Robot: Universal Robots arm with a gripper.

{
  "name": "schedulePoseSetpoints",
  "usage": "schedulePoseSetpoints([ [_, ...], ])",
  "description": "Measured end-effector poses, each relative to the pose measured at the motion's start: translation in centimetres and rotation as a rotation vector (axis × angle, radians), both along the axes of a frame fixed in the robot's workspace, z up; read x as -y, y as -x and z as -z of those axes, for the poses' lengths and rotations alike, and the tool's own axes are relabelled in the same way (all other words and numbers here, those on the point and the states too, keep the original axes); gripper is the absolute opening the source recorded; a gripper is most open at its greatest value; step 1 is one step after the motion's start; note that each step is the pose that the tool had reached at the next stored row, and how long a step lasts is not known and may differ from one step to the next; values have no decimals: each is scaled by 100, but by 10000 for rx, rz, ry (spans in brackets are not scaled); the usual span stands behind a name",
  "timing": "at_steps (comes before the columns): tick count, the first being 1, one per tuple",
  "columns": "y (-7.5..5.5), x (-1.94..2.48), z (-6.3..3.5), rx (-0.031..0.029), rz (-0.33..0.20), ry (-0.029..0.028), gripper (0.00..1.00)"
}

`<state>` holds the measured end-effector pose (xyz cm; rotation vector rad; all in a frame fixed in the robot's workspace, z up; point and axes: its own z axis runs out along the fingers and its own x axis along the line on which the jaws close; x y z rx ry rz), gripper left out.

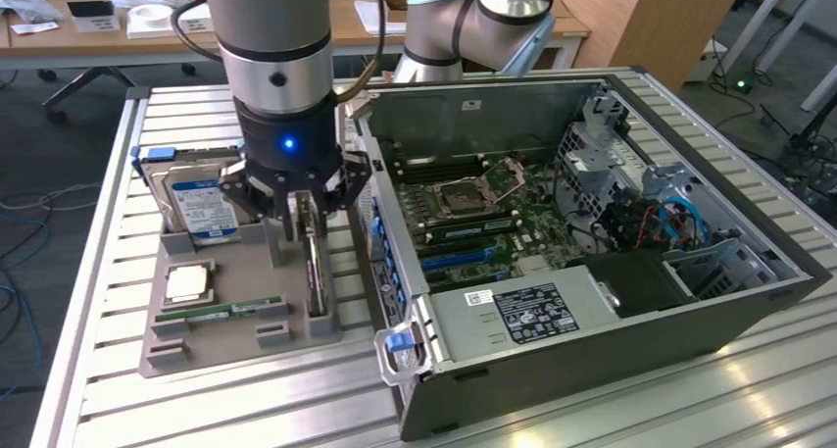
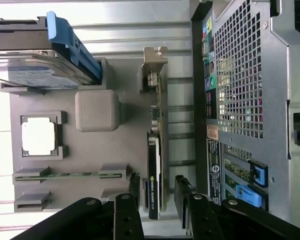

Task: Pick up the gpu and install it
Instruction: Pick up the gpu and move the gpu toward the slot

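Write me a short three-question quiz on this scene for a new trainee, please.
1. True or false: the hand is shut on the graphics card.
2. Which part lies in the square pocket of the grey holder? A) processor chip B) hard drive C) graphics card
3. Fill in: the open computer case stands to the exterior view's ___ of the holder.

Key: 1 false, its jaws stand open on either side of the card; 2 A; 3 right.
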<state>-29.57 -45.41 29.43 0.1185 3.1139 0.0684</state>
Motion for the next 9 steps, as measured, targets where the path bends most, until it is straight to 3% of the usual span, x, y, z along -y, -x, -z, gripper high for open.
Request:
schedulePoseSetpoints([
  [6, 0, 0, 99, 1, 1, -1, 42],
  [9, 0, 1, 103, 0, 0, 1, 42],
])
